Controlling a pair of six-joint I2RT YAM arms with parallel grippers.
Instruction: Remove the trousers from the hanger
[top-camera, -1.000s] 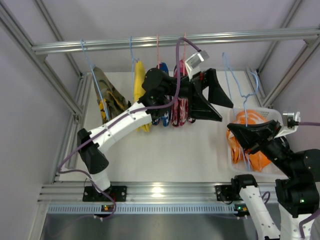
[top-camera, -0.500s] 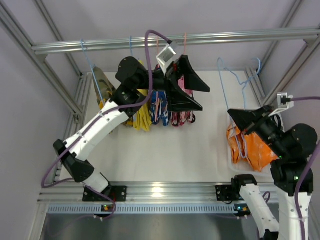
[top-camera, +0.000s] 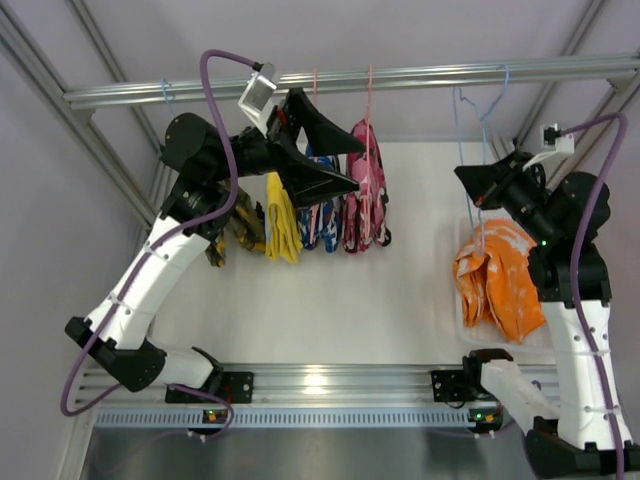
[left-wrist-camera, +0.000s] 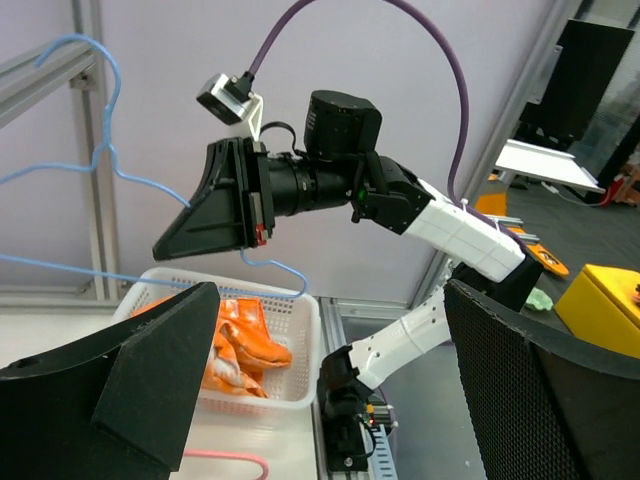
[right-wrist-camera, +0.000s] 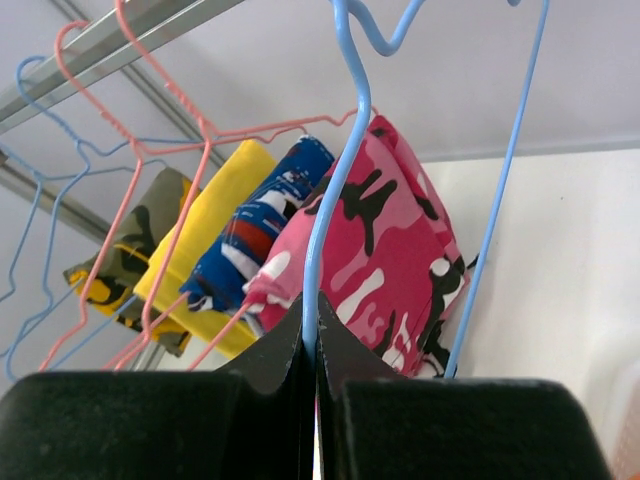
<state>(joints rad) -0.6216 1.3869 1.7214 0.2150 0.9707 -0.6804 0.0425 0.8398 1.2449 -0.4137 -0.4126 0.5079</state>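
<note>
My right gripper (top-camera: 464, 180) is shut on the wire of the light-blue hanger (top-camera: 458, 130) and holds it up near the top rail; the wire is pinched between the closed fingers in the right wrist view (right-wrist-camera: 335, 200). The hanger looks bare in the left wrist view (left-wrist-camera: 110, 150). The orange trousers (top-camera: 500, 280) lie bunched in the white basket (top-camera: 466, 335) below it. My left gripper (top-camera: 355, 165) is open and empty, high up beside the hanging clothes and facing the right arm (left-wrist-camera: 330, 300).
Pink camouflage trousers (top-camera: 365, 190), blue patterned (top-camera: 318, 215), yellow (top-camera: 280, 220) and olive camouflage (top-camera: 235, 220) ones hang on pink and blue hangers from the rail (top-camera: 400, 77). Frame posts stand at both sides.
My right arm has lifted the blue hanger up toward the rail, leaving the orange trousers in the basket. My left arm has swung left and up, away from the basket.
</note>
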